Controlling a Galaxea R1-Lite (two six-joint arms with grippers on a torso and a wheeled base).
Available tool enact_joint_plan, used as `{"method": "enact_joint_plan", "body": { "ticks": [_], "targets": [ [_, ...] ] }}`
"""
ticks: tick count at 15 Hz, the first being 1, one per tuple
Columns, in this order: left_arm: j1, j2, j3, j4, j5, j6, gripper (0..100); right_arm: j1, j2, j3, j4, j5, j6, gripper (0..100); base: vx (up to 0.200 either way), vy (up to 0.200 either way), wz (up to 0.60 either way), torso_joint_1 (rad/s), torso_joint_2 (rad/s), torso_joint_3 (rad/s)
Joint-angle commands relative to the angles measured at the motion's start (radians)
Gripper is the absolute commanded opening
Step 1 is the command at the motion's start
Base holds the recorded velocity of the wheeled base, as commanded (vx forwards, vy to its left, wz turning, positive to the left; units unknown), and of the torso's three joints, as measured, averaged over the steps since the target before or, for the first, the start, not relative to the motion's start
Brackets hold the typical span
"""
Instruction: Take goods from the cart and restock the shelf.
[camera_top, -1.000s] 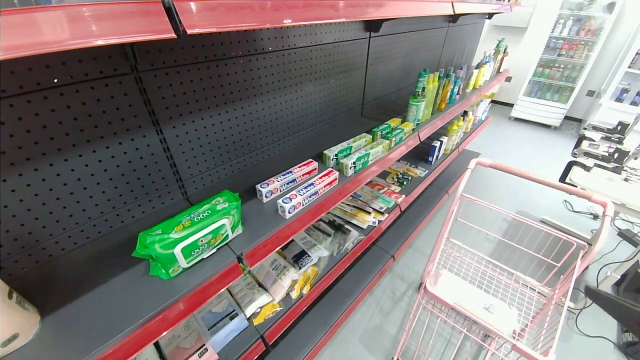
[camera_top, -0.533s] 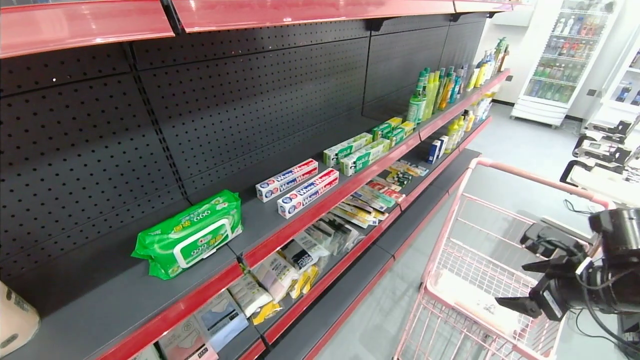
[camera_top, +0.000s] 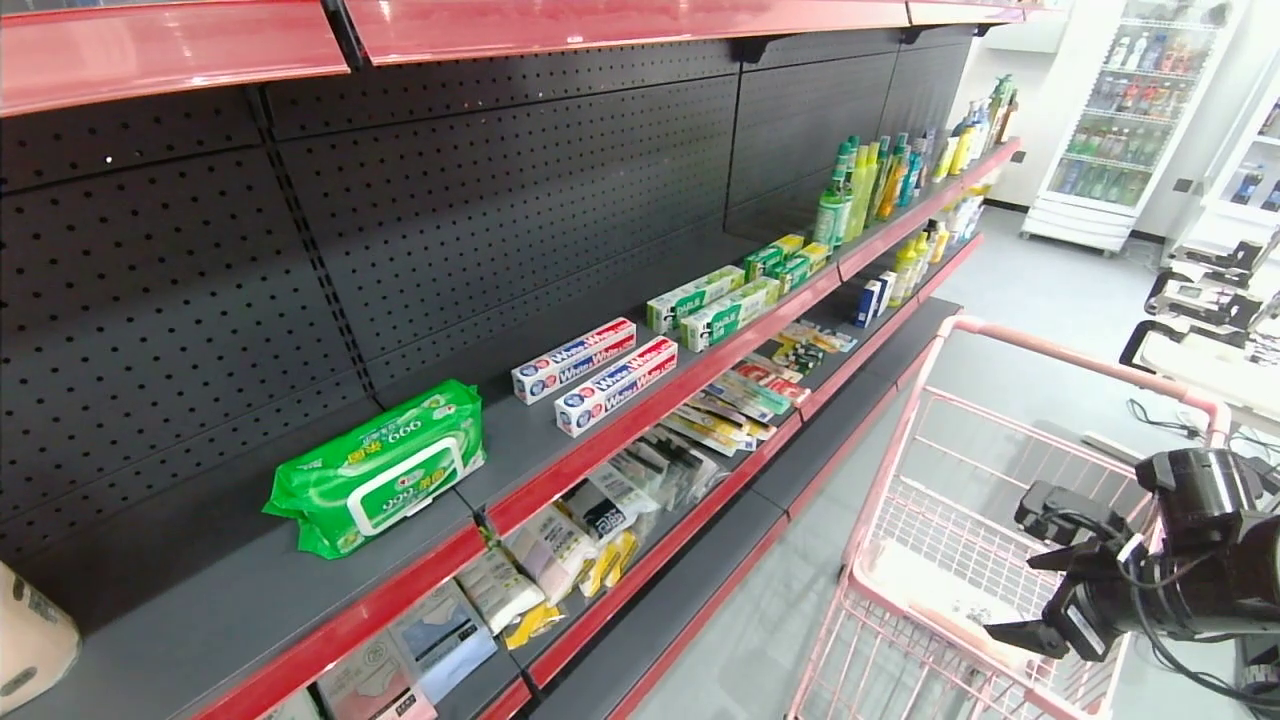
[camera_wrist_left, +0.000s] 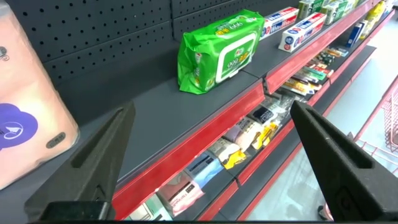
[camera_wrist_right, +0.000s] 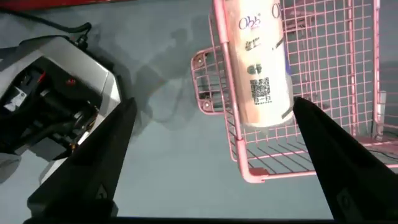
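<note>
Pink cart: one pale cylindrical pack is held in it, laid flat near a corner of the basket. The right gripper is positioned over the cart's rim with jaws spread and empty; the pack is seen beyond them, untouched. The left gripper, likewise spread and empty, is faced toward the shelf, on which a green wipes pack is laid.

Grey floor, glass-door drinks fridge
</note>
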Motion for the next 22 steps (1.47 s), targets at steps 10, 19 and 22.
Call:
{"method": "enact_joint_plan", "body": {
  "ticks": [10,19,22],
  "targets": [
    [0.0,0.001,0.0,0.0,0.0,0.0,100,0.031,0.033,-0.024,-0.009,0.006,0.007,100,0.0,0.0,-0.42,0.0,0.0,0.003],
    [0.0,0.001,0.0,0.0,0.0,0.0,100,0.267,0.318,-0.314,-0.141,0.071,0.008,100,0.0,0.0,0.0,0.0,0.0,0.0],
    [0.0,0.001,0.0,0.0,0.0,0.0,100,0.333,0.388,-0.367,-0.141,0.063,0.01,100,0.0,0.0,0.0,0.0,0.0,0.0]
  ]
}}
